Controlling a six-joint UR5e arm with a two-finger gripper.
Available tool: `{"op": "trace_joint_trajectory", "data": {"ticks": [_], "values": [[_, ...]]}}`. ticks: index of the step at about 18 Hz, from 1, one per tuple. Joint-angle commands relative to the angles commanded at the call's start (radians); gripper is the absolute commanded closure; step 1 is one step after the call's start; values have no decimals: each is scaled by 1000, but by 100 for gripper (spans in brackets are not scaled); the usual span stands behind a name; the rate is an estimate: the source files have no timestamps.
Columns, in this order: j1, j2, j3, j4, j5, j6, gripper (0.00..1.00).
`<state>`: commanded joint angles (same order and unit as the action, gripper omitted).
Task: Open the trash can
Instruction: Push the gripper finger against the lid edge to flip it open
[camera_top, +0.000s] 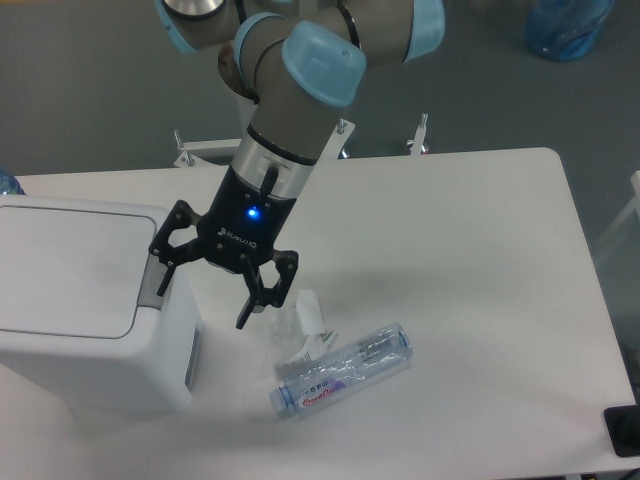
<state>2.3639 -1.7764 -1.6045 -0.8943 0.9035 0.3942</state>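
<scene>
The trash can (70, 300) is a large white boxy bin at the left edge of the table, its flat lid down and a grey push tab (150, 283) on the lid's right side. My gripper (202, 309) hangs open just right of the bin, its left finger over the grey tab and its right finger above the table. Nothing is between the fingers.
A clear plastic bottle (345, 369) with a purple label lies on its side right of the gripper, beside a crumpled clear wrapper (300, 330). The white table (470, 260) extends to the right. A blue bag (570, 25) sits on the floor behind.
</scene>
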Motion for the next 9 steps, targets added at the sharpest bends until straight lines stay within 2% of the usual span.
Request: {"op": "trace_joint_trajectory", "data": {"ticks": [9], "values": [[2,2,0,2,6,0,0]]}}
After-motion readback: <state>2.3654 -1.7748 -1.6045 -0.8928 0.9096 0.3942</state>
